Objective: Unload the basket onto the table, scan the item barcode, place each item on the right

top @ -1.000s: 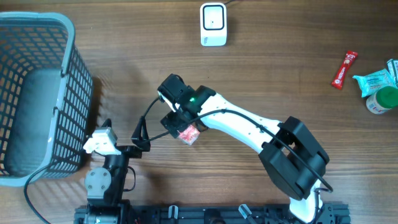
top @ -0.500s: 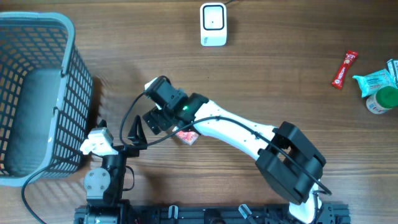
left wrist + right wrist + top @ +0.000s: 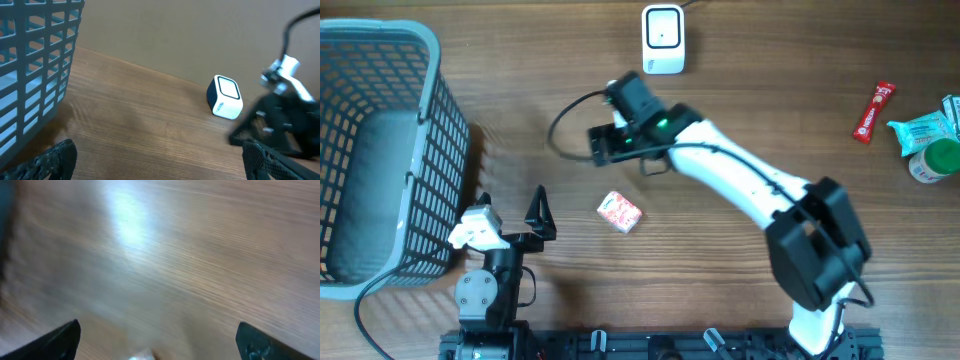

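Observation:
The item, a small red-and-white box (image 3: pixel 619 212), lies on the wooden table with nothing touching it. My right gripper (image 3: pixel 607 143) hovers behind it, between the box and the white barcode scanner (image 3: pixel 662 39). It is open and empty; the right wrist view is motion-blurred, with both fingertips (image 3: pixel 60 340) wide apart over bare wood. My left gripper (image 3: pixel 537 212) rests open near the front, left of the box. Its wrist view looks past its spread fingers (image 3: pixel 55 161) to the scanner (image 3: pixel 225 97) and the right arm (image 3: pixel 280 117).
A grey plastic basket (image 3: pixel 420 150) stands at the left edge, also seen as the lattice wall (image 3: pixel 30 75). At the far right lie a red sachet (image 3: pixel 873 111), a teal packet (image 3: pixel 925 128) and a green-lidded container (image 3: pixel 935 160).
My right arm has swung away from over the box, first leftward, then toward the back near the scanner. The box stays in place on the table. The left arm has barely moved.

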{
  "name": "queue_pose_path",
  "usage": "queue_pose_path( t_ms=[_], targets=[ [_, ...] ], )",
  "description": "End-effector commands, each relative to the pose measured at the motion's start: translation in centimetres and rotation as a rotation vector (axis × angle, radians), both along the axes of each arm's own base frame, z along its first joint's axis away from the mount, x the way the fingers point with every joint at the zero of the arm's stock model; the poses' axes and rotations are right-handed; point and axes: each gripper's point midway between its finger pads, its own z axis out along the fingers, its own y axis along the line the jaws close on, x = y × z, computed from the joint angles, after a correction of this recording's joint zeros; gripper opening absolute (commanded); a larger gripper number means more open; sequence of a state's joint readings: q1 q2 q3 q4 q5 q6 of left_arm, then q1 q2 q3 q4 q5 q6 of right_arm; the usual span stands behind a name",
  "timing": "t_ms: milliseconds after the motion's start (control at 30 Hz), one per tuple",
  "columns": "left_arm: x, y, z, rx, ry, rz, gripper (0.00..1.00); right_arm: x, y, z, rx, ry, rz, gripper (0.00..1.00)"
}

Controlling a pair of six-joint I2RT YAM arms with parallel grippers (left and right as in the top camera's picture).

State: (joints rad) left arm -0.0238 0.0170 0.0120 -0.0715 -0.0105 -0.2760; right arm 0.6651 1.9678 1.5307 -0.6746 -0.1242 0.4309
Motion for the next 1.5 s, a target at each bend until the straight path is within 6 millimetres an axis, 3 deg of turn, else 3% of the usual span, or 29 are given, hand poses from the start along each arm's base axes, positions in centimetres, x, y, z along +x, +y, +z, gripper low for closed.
queue_pose_path(
  t_ms=[0, 67, 167, 233, 267, 333, 467, 600, 700, 800, 867, 933, 1033, 1133, 1167, 1200, 1233, 1300, 1333, 1400, 1467],
  targets=[
    [0.0, 0.4, 0.0, -0.008, -0.008, 0.020, 1.00, -3.0, -1.6, 1.3, 0.108, 0.247, -0.052, 1.00],
    [0.0, 0.4, 0.0, -0.008, -0.008, 0.020, 1.00, -5.5, -0.3, 2.2, 0.226, 0.421, -0.055, 1.00],
    [0.0, 0.4, 0.0, -0.008, -0.008, 0.020, 1.00, -6.1, 0.7, 2.5, 0.276, 0.536, -0.212, 1.00],
    [0.0, 0.4, 0.0, -0.008, -0.008, 0.020, 1.00, -5.5, -0.4, 1.0, 0.187, 0.507, -0.379, 1.00],
    [0.0, 0.4, 0.0, -0.008, -0.008, 0.020, 1.00, -5.9, -1.1, 0.2, 0.146, 0.534, -0.481, 0.95],
    [0.0, 0.4, 0.0, -0.008, -0.008, 0.020, 1.00, -8.5, -1.9, -2.1, 0.076, 0.644, -0.677, 0.90],
    [0.0, 0.4, 0.0, -0.008, -0.008, 0.020, 1.00, -11.1, -1.6, -4.0, 0.027, 0.698, -0.736, 0.91],
    [0.0, 0.4, 0.0, -0.008, -0.008, 0.020, 1.00, -11.6, -0.6, -5.5, 0.045, 0.667, -0.746, 0.91],
    [0.0, 0.4, 0.0, -0.008, -0.008, 0.020, 1.00, -11.9, -1.2, -7.0, 0.037, 0.673, -0.811, 0.90],
    [0.0, 0.4, 0.0, -0.008, -0.008, 0.020, 1.00, -12.3, -1.7, -8.8, 0.048, 0.677, -0.846, 0.76],
    [0.0, 0.4, 0.0, -0.008, -0.008, 0.020, 1.00, -12.4, -2.0, -9.4, 0.046, 0.660, -0.843, 0.46],
    [0.0, 0.4, 0.0, -0.008, -0.008, 0.020, 1.00, -12.1, -2.3, -9.5, 0.035, 0.626, -0.817, 0.04],
    [0.0, 0.4, 0.0, -0.008, -0.008, 0.020, 1.00, -11.3, -2.6, -9.1, 0.026, 0.560, -0.681, 0.04],
    [0.0, 0.4, 0.0, -0.008, -0.008, 0.020, 1.00, -8.7, -3.4, -6.8, 0.034, 0.381, -0.322, 0.06],
    [0.0, 0.4, 0.0, -0.008, -0.008, 0.020, 1.00, -7.6, -4.0, -5.8, 0.008, 0.255, -0.071, 0.23],
    [0.0, 0.4, 0.0, -0.008, -0.008, 0.020, 1.00, -7.3, -4.8, -5.4, -0.028, 0.185, 0.093, 0.30],
    [0.0, 0.4, 0.0, -0.008, -0.008, 0.020, 1.00, -7.1, -5.8, -5.3, -0.076, 0.135, 0.205, 0.32],
    [0.0, 0.4, 0.0, -0.008, -0.008, 0.020, 1.00, -4.6, -9.8, -5.2, -0.266, 0.017, 0.215, 0.34],
    [0.0, 0.4, 0.0, -0.008, -0.008, 0.020, 1.00, -3.5, -10.6, -4.4, -0.308, -0.028, 0.201, 0.42],
    [0.0, 0.4, 0.0, -0.008, -0.008, 0.020, 1.00, -2.6, -10.4, -2.5, -0.301, -0.072, 0.193, 1.00],
    [0.0, 0.4, 0.0, -0.008, -0.008, 0.020, 1.00, -2.2, -8.6, 0.4, -0.206, -0.099, 0.194, 1.00]
  ],
)
